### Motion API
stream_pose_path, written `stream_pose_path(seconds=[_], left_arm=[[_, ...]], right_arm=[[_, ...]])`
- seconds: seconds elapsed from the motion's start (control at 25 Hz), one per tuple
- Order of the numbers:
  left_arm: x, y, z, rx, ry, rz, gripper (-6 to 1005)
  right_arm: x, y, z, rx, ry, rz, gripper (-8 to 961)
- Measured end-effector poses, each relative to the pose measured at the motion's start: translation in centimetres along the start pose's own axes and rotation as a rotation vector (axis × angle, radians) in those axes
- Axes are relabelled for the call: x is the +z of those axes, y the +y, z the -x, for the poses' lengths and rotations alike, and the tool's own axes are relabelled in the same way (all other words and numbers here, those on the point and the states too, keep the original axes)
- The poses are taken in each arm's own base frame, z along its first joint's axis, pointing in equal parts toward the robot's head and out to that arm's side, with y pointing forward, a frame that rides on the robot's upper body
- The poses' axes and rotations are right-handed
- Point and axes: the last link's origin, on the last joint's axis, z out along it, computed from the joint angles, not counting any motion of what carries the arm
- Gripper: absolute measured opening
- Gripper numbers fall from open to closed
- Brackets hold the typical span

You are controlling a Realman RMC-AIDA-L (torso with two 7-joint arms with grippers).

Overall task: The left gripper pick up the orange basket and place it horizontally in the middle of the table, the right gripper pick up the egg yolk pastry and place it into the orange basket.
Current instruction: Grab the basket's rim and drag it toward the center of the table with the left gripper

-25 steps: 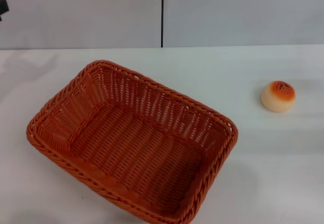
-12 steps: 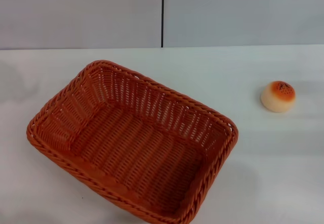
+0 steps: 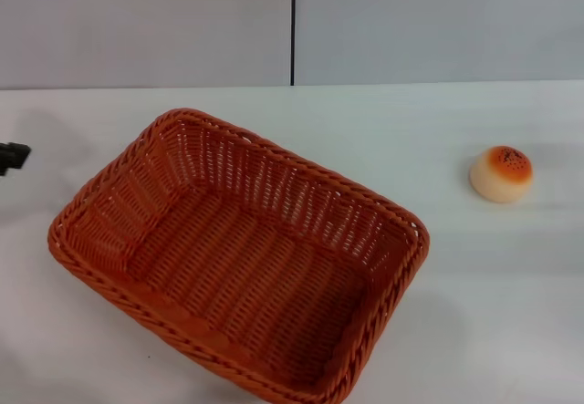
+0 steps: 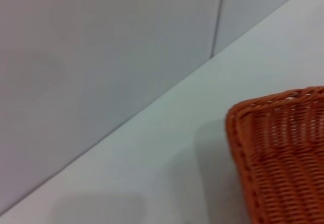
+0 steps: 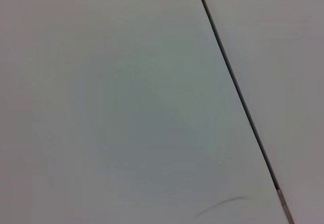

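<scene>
At far left edge of head view, black left gripper [image 3: 11,156] tip shows, spread or closed: cannot tell. Large orange woven rectangular basket [image 3: 237,253] lies skewed toward centre from it, untouched; pinch near braided rim, rotate level. Small round sesame-topped egg yolk pastry [image 3: 501,173] beyond, on white table [image 3: 438,130].

wall [image 3: 146,25]: pale grey panels; seam [image 3: 293,25]: dark, vertical; lighting: even
</scene>
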Motion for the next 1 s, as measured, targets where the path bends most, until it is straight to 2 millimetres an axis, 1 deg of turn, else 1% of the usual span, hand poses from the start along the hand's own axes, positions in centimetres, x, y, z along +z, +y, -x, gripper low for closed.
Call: stream_pose_path(seconds=[0.04,0.08,0.16,0.2,0.24,0.28,0.32,0.44,0.6,0.64,0.68,0.84,0.88,1.0], left_arm=[[0.6,0.7,-0.7,0.005,-0.012,0.024,808],[0.6,0.7,-0.7,0.005,-0.012,0.024,807],[1.8,1.9,-1.7,0.024,-0.046,0.062,804],[1.8,1.9,-1.7,0.024,-0.046,0.062,803],[2.4,2.6,-2.2,0.030,-0.066,0.076,802],[2.4,2.6,-2.2,0.030,-0.066,0.076,801],[2.9,3.1,-2.7,0.027,-0.075,0.084,800],[3.5,3.6,-3.3,0.012,-0.079,0.087,796],[4.2,4.0,-3.6,-0.006,-0.088,0.095,791],[4.9,4.2,-3.7,-0.019,-0.091,0.095,789],[4.9,4.2,-3.7,-0.019,-0.091,0.095,788],[6.4,4.5,-4.1,-0.012,-0.071,0.068,783],[6.4,4.5,-4.1,-0.012,-0.071,0.068,782],[7.2,4.8,-4.4,0.004,-0.049,0.054,778]], right_arm=[[0.0,0.0,0.0,-0.001,0.000,-0.001,574],[0.0,0.0,0.0,-0.001,0.000,-0.001,574],[-0.1,-0.1,0.0,-0.001,0.002,-0.003,574],[-0.2,-0.1,-0.1,-0.001,0.002,-0.005,574],[-0.3,-0.1,-0.1,-0.001,0.004,-0.007,574],[-0.3,-0.1,-0.1,-0.001,0.004,-0.007,574],[-0.4,-0.2,-0.1,-0.002,0.005,-0.009,574],[-0.5,-0.3,-0.2,-0.002,0.007,-0.013,574],[-0.7,-0.3,-0.2,-0.001,0.009,-0.016,574],[-0.7,-0.4,-0.2,-0.001,0.010,-0.017,574],[-0.7,-0.4,-0.2,-0.001,0.010,-0.017,574],[-0.7,-0.5,-0.4,-0.002,0.023,-0.030,575],[-0.7,-0.5,-0.4,-0.002,0.023,-0.030,575],[-0.7,-0.8,-0.7,-0.003,0.041,-0.047,575]])
